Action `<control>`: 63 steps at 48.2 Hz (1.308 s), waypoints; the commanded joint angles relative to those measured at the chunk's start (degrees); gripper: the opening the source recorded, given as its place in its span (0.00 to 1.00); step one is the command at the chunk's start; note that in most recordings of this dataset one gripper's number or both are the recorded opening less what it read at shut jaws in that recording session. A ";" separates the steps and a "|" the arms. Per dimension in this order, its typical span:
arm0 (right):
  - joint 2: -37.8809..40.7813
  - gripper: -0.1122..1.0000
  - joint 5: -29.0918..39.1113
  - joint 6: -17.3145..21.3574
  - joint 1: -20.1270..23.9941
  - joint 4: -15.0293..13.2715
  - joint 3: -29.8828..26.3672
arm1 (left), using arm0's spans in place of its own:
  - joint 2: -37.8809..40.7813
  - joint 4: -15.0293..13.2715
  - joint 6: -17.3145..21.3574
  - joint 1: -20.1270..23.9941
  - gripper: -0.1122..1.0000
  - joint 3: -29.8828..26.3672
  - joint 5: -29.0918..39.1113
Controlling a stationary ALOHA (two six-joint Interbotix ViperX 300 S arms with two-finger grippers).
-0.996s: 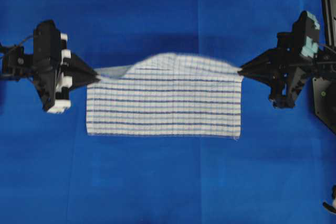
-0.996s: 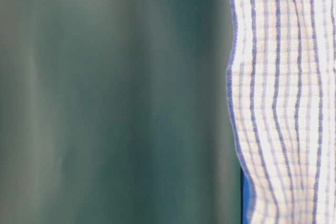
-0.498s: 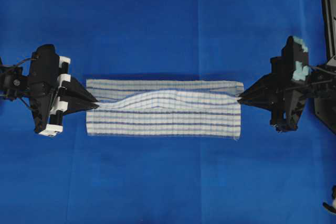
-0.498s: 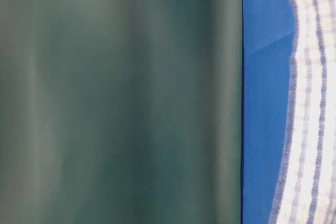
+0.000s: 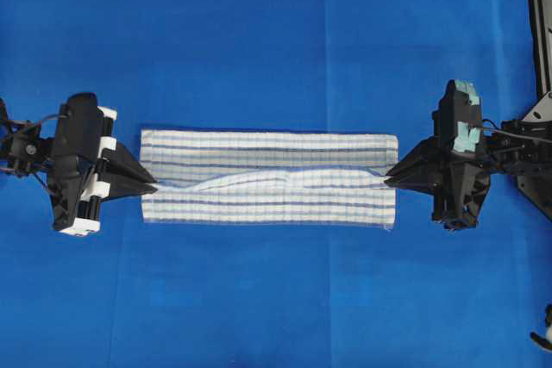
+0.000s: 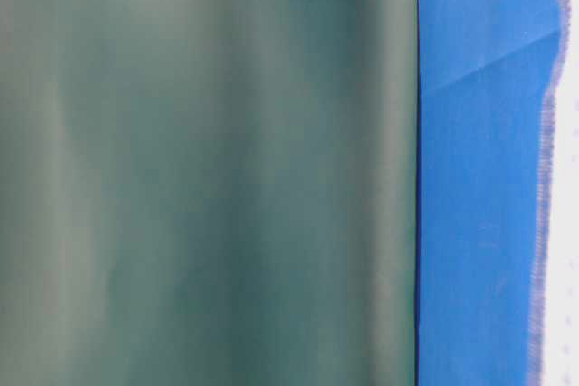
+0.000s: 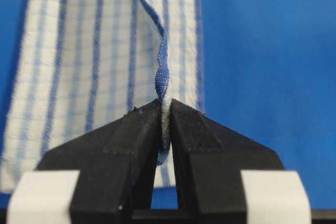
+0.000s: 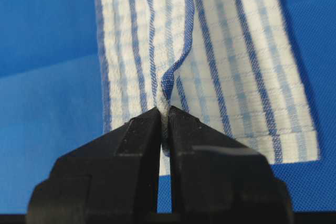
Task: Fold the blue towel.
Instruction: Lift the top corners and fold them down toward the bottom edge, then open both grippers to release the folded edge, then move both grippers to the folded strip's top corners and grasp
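Note:
The blue towel [image 5: 267, 178], white with dark and light blue stripes, lies as a long folded strip across the middle of the table. Its upper layer is being carried forward over the lower one. My left gripper [image 5: 153, 185] is shut on the towel's left end, and a pinched corner [image 7: 164, 114] shows between its black fingers. At the right end my right gripper [image 5: 387, 180] is shut on the other corner [image 8: 165, 107]. In the table-level view only a blurred frayed edge of the towel [image 6: 546, 178] shows at the far right.
A plain blue table covering [image 5: 276, 40] spreads under everything. A black frame [image 5: 539, 6] stands at the right edge. A green backdrop [image 6: 208, 169] fills most of the table-level view.
Both grippers moved toward the front edge and lowered, carrying the lifted towel edge over the lower layer. The raised hump has flattened. The towel has nearly left the table-level view.

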 commanded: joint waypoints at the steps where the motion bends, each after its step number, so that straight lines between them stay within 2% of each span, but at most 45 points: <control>1: 0.35 0.15 -0.53 -0.09 0.79 0.18 -1.23 | 0.70 0.00 -0.09 -0.44 0.15 -0.79 -0.44; 7: 1.05 0.16 -0.26 -0.09 1.58 0.18 -1.67 | 2.29 0.00 -0.18 -0.53 0.15 -0.97 -0.44; 11: 1.58 0.23 -0.18 -0.09 2.37 0.18 -2.02 | 2.81 0.09 -0.18 -0.62 0.17 -1.05 -0.44; 14: 1.85 0.34 -0.18 -0.09 2.90 0.18 -2.20 | 2.81 0.00 -0.09 -0.62 0.22 -0.97 -0.18; 18: 2.02 0.55 -0.44 -0.09 3.34 0.26 -2.29 | 2.55 0.00 -0.09 -0.62 0.35 -0.79 -0.18; 23: 1.93 0.81 -0.53 -0.09 3.52 0.18 -2.29 | 2.20 0.00 -0.09 -0.62 0.58 -0.70 -0.18; 26: 1.67 0.90 -0.53 -0.18 3.52 0.18 -2.20 | 1.93 0.00 0.00 -0.62 0.70 -0.70 0.00; 32: 0.62 0.87 -0.62 -0.44 3.34 0.09 -2.02 | 0.62 0.00 0.79 0.00 0.80 -0.62 0.26; 44: -1.32 0.86 -3.16 -1.85 0.00 -0.79 -1.67 | -2.64 0.09 1.41 5.45 0.76 -1.23 0.88; 53: -1.76 0.86 -3.52 -5.36 -5.54 -0.97 -1.76 | -4.04 0.09 6.33 8.70 0.76 -2.29 0.88; 59: -1.76 0.86 -3.52 -7.12 -8.00 -0.97 -2.02 | -4.13 0.09 10.20 9.84 0.76 -2.90 0.88; 63: -1.76 0.86 -3.60 -7.56 -9.05 -0.97 -2.02 | -4.13 0.09 11.16 10.37 0.76 -2.90 0.97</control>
